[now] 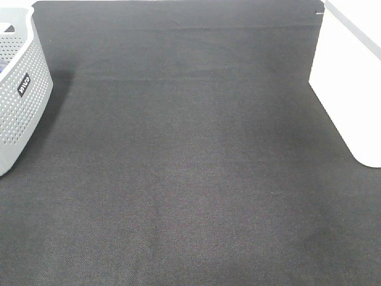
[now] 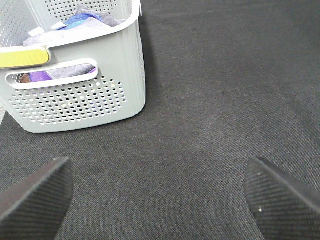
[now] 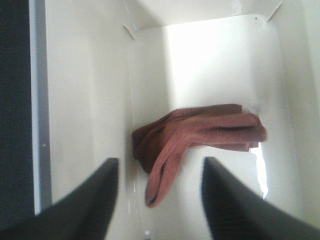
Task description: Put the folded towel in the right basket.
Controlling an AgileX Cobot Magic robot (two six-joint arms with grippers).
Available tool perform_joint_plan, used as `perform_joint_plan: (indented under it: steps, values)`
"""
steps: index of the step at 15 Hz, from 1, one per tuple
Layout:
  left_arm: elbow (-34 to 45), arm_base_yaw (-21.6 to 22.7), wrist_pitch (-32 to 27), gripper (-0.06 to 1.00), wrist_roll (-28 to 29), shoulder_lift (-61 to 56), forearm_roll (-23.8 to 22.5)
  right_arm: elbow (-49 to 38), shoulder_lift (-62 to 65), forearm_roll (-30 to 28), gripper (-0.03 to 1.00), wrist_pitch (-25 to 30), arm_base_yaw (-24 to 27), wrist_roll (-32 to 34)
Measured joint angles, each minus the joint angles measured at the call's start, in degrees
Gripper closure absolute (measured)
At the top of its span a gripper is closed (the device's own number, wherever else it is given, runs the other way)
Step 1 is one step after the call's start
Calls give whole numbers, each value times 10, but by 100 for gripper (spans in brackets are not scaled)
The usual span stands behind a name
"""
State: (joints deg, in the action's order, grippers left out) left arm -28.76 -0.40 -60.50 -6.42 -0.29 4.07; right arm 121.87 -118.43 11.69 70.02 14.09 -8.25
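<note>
1. The right gripper (image 3: 160,197) hangs over the inside of the white basket (image 3: 85,75). Its two dark fingers (image 3: 95,200) stand apart with nothing between them. Both are blurred and cut off by the picture's edge.
2. The towel (image 3: 200,132), reddish brown, lies inside that basket beyond the fingertips and clear of them. It is loosely bunched, with one end trailing toward the gap between the fingers. Blur softens its folds and glare whitens the basket beside it, so just where it rests against the wall is hard to make out.
3. The left gripper (image 2: 160,200) has its fingers (image 2: 35,195) spread wide over the black mat (image 2: 225,100), gripping nothing. Only their ribbed tips show.
4. Ahead of those tips, off to one finger's side, stands a grey basket (image 2: 85,100) with perforated walls. Purple and blue cloths (image 2: 80,22) are partly visible over its rim and through a handle slot. A yellow strip (image 2: 22,57) at the rim is cut off, and I cannot tell what it is.
5. The high camera catches only the outer wall of the white basket and part of the grey one, with a bit of cloth inside, at its edges, so the towel is hidden from there.
</note>
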Motion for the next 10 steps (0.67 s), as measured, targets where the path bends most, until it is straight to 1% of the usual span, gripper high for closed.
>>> perform_joint_plan:
  steps: [1, 3, 5, 7, 8, 9, 10]
  values:
    - [0, 0, 0, 6, 0, 0, 0, 0, 2, 0, 35, 0, 0, 3]
    - [0, 0, 0, 6, 0, 0, 0, 0, 9, -3, 27, 0, -13, 18]
    - [0, 0, 0, 6, 0, 0, 0, 0, 28, -17, 26, 0, -49, 21]
    - [0, 0, 0, 6, 0, 0, 0, 0, 58, -43, 25, 0, -111, 28]
    - [0, 0, 0, 6, 0, 0, 0, 0, 72, -49, 25, 0, -131, 36]
    - [0, 0, 0, 6, 0, 0, 0, 0, 72, -49, 25, 0, -131, 36]
    - [0, 0, 0, 6, 0, 0, 0, -2, 88, -51, 25, 0, -150, 44]
